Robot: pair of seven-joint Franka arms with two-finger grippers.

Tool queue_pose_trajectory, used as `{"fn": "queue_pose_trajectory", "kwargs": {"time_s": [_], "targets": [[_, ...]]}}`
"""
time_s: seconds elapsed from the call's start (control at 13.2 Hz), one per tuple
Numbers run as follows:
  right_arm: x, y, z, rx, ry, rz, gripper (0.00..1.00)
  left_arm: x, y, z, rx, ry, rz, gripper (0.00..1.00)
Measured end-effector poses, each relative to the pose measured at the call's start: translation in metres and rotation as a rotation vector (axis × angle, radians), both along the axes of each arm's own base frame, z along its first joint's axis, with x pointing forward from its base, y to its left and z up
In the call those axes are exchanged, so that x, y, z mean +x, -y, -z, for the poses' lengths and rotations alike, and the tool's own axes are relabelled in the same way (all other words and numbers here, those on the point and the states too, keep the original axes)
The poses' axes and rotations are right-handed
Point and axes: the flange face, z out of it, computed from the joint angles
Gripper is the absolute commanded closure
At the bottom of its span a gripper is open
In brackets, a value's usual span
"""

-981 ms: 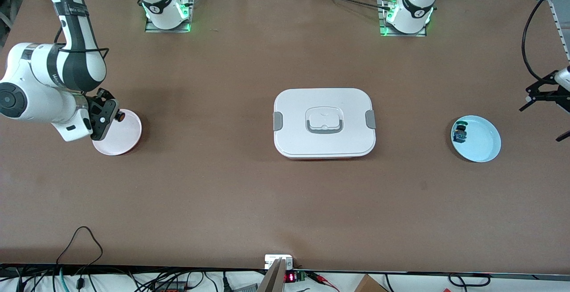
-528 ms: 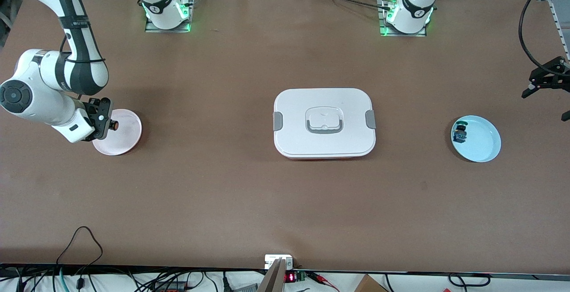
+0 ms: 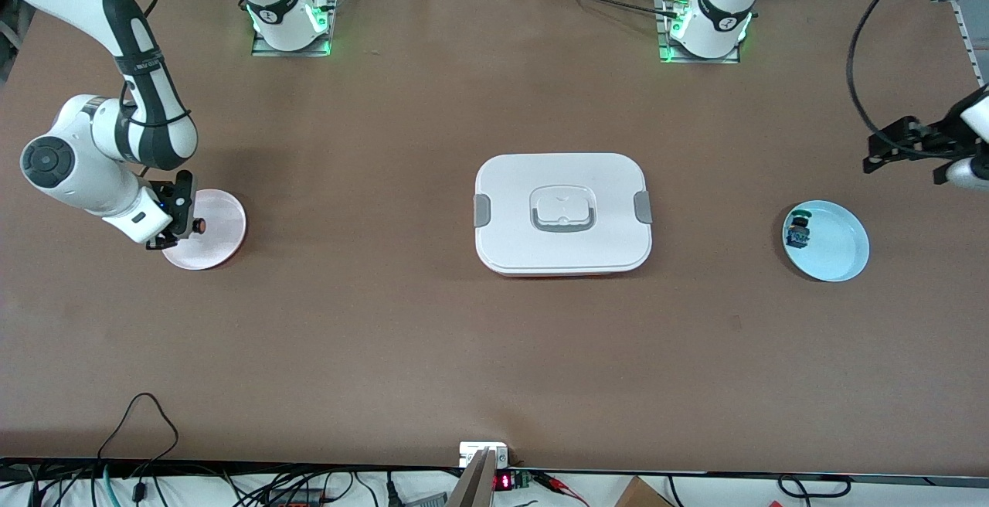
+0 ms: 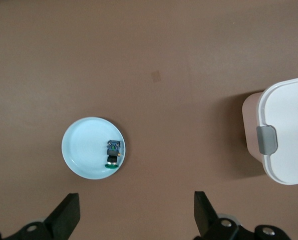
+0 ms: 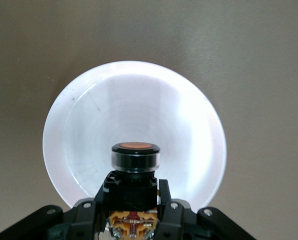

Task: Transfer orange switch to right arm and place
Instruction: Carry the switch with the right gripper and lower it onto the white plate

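Right wrist view: right gripper (image 5: 132,200) is clamped on the orange switch (image 5: 135,156), cap pointing away from the wrist, long axis across the fingers, lying about level over the pink plate (image 5: 78,130) at the right arm's end of the table. Next move looks like a short drop onto the plate, then release. Left gripper (image 3: 902,150) moves wide open and empty above the table near the blue plate (image 3: 842,248)

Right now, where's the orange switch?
The orange switch is shut in the right pincer, over the pink plate at the right arm's end of the table; the right wrist view shows its cap above the plate.
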Motion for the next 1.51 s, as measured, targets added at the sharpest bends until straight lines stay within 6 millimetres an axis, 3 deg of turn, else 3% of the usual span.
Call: {"fn": "queue_pose_trajectory", "kwargs": {"time_s": [0.15,0.45,0.98,1.06,1.13,1.51], "targets": [[-0.011,0.004,0.011,0.004,-0.014,0.010,0.99,-0.004,0.003,0.006,0.002,-0.012,-0.050,0.00],[-0.021,0.008,0.023,0.004,-0.009,0.054,0.98,-0.010,0.002,-0.002,0.003,-0.002,-0.067,0.00],[-0.022,0.006,0.038,0.002,0.001,0.069,0.96,-0.010,0.013,-0.002,0.002,-0.005,-0.047,0.00],[-0.022,0.005,0.039,0.002,0.004,0.068,0.68,-0.010,0.012,-0.002,0.002,-0.005,-0.050,0.00],[-0.021,0.004,0.040,0.003,0.007,0.066,0.01,-0.010,0.010,-0.002,0.002,-0.006,-0.053,0.00],[-0.015,-0.005,0.034,0.010,0.035,0.066,0.00,-0.010,0.009,-0.001,0.002,-0.008,-0.056,0.00]]}}
